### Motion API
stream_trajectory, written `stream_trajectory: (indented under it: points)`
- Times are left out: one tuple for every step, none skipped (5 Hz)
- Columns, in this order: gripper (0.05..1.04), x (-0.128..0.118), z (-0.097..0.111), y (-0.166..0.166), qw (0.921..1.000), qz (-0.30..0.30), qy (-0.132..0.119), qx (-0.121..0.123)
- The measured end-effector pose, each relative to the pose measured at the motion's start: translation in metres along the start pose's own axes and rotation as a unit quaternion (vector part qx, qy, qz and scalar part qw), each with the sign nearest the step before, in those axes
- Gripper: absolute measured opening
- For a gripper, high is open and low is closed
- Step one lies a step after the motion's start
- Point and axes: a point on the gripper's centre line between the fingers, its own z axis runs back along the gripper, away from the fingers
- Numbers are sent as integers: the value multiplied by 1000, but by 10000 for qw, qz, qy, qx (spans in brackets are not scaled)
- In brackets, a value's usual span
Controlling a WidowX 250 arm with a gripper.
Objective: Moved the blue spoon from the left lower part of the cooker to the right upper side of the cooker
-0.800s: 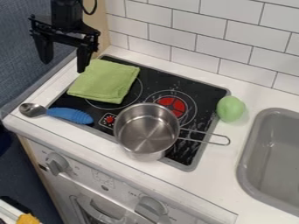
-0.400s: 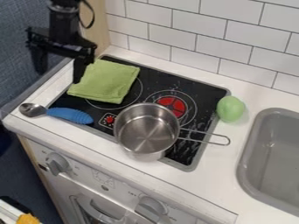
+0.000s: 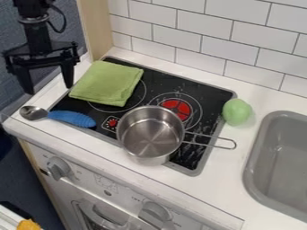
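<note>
By the white counter (image 3: 231,186) most of the middle of the frame is occupied, and below it, at lower left and lower centre, the cooker front (image 3: 84,170) is seen. Into the counter the black hob (image 3: 207,103) is set, in the centre of the frame. At the right edge the grey sink (image 3: 256,152) is placed.

In the upper left of the frame the black gripper (image 3: 49,89) is seen, pointed downward, to the left of the hob. Its jaws are spread wide apart.

On the lower part of the hob the metal pot (image 3: 150,137) is placed, and its wire handle (image 3: 210,139) is directed to the right. By the folded green cloth (image 3: 108,83) the upper left part of the hob is covered.

The blue spoon (image 3: 72,118) is found at left, just below the jaws in the frame, and it is not enclosed by them. Its metal bowl (image 3: 33,113) is laid on the counter, below the left fingertip as seen in the frame. Its blue handle is stretched to the right, along the lower left edge of the hob. Beside the right edge of the hob the rounded green object (image 3: 237,111) is placed.
</note>
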Motion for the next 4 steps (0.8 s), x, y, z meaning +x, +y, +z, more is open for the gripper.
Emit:
stream_trajectory:
  points:
    - [1001, -10, -1, 0, 9905, 1306, -400, 151]
    - [1000, -16, 1, 12, 9655, 2492, -616, 445]
    - [1000, -12, -3, 12, 9419, 3279, -620, 390]
    - [1000, -6, -16, 11, 9400, 3387, -373, 182]
